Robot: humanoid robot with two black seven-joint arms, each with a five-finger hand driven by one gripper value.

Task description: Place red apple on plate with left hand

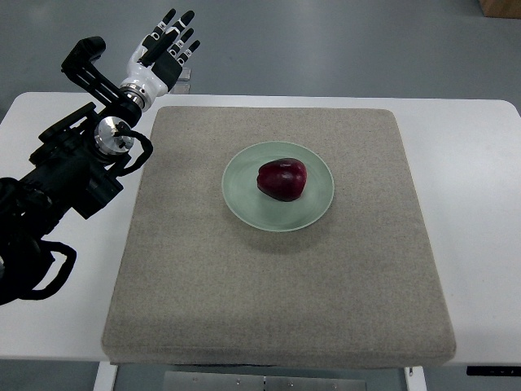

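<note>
On the grey mat (277,269), I see the red apple (282,178) resting on the plate (244,208): firm, smooth, best cupped around its sides; my left hand (165,47) is spread empty, well apart.

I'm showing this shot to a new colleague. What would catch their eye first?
Probably the red apple lying on the pale green plate in the middle of the grey mat. Next, the left robot hand at the upper left, fingers spread and empty, raised beyond the mat's far corner.
</note>
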